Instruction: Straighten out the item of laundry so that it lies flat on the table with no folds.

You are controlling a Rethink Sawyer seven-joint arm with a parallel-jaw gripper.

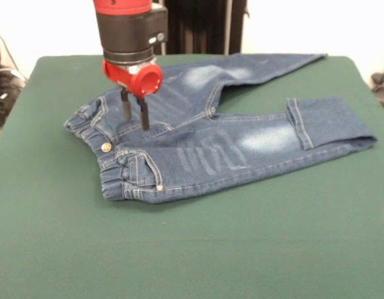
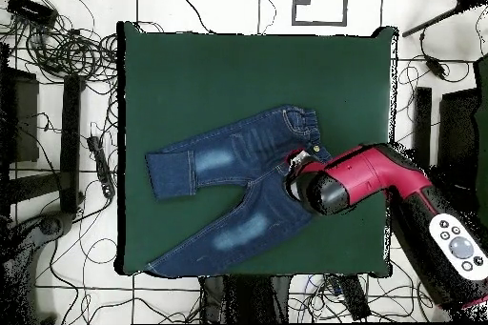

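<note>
The small dark blue jeans (image 1: 204, 137) lie on the green table (image 1: 192, 249), waistband at the left in the front view. One leg runs to the table's far right corner. The other leg points right, and its end is folded back on itself (image 1: 329, 121). My gripper (image 1: 135, 117) stands upright over the seat just behind the waistband. Its two dark fingers (image 1: 144, 114) are a little apart, with the tips above the denim and no cloth lifted. In the overhead view the jeans (image 2: 238, 183) spread left from my gripper (image 2: 297, 171), which the arm mostly hides, on the table (image 2: 238, 73).
The robot's black pedestal (image 1: 204, 25) stands behind the table's far edge. Cables and black stands (image 2: 71, 131) lie on the floor around the table. The far leg's end reaches the table's edge (image 2: 162, 266).
</note>
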